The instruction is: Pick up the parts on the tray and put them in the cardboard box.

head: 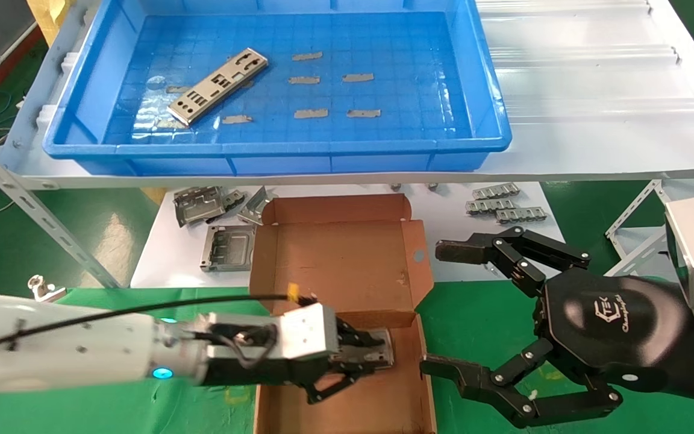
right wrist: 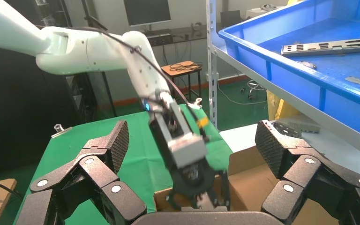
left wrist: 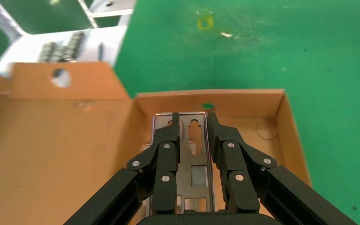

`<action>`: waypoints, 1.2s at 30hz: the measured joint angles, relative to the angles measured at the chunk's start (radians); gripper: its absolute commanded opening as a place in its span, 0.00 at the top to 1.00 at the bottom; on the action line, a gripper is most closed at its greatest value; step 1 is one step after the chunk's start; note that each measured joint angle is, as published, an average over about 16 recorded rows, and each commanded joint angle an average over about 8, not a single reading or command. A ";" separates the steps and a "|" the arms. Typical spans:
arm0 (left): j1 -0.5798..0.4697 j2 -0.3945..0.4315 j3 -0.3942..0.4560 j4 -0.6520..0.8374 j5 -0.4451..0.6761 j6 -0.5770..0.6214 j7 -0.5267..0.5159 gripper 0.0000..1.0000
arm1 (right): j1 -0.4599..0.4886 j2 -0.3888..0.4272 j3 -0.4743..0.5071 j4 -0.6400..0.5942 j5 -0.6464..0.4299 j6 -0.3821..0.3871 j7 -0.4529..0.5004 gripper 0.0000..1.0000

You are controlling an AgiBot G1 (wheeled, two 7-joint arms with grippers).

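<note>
Left end effector inside cardboard box, fingers clamped on one part, not released. Second part waits in tray. Right end effector idle beside box, fingers wide apart.

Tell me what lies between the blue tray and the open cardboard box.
In the head view, between the tray and cardboard box runs the white shelf edge, then a white board with bent grey brackets.
</note>
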 measured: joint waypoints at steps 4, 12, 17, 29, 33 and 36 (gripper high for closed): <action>0.021 0.036 0.013 0.044 0.018 -0.021 0.043 1.00 | 0.000 0.000 0.000 0.000 0.000 0.000 0.000 0.00; 0.028 0.094 0.029 0.139 0.040 -0.037 0.114 0.40 | 0.000 0.000 0.000 0.000 0.000 0.000 0.000 0.00; 0.021 0.125 0.038 0.191 0.053 -0.044 0.138 0.00 | 0.000 0.000 0.000 0.000 0.000 0.000 0.000 0.00; -0.009 0.160 0.043 0.277 0.056 -0.032 0.147 0.00 | 0.000 0.000 0.000 0.000 0.000 0.000 0.000 0.00; -0.020 0.159 0.039 0.290 0.046 -0.017 0.138 0.00 | 0.000 0.000 0.000 0.000 0.000 0.000 0.000 0.00; -0.028 0.155 0.034 0.296 0.032 0.000 0.128 0.00 | 0.000 0.000 0.000 0.000 0.000 0.000 0.000 0.00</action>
